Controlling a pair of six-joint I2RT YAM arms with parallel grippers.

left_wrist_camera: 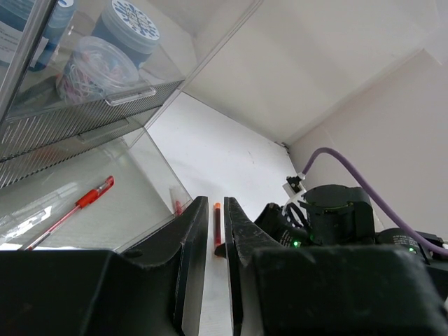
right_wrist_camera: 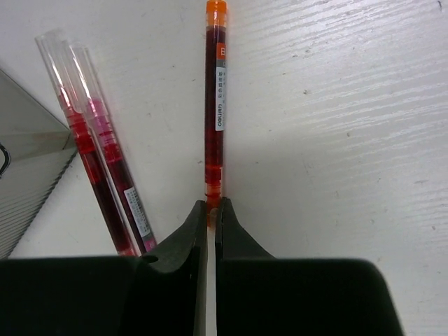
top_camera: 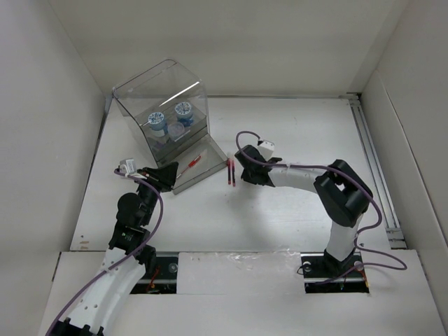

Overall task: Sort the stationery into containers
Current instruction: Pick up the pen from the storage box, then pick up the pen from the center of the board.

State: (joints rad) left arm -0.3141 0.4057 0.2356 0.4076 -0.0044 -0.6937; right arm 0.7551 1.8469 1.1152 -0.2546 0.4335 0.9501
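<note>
A clear acrylic box [top_camera: 161, 91] stands at the back left with two blue-lidded tubs [top_camera: 183, 110] inside. Its shallow drawer [top_camera: 210, 166] is pulled out and holds one red pen [top_camera: 190, 166]. On the table just right of the drawer lie more red pens [top_camera: 230, 171]. My right gripper [right_wrist_camera: 212, 204] is shut on the near end of an orange-capped red pen [right_wrist_camera: 215, 105]. Two other red pens [right_wrist_camera: 105, 168] lie beside it to the left. My left gripper [left_wrist_camera: 215, 203] sits at the drawer's front corner, its jaws almost together with only a thin slit and nothing in it.
A clear tub of coloured clips [left_wrist_camera: 98, 66] lies inside the box by a tub [left_wrist_camera: 133, 24]. White walls close the table on the left, back and right. A rail [top_camera: 374, 161] runs along the right side. The right arm [top_camera: 336, 196] arches over the table's middle.
</note>
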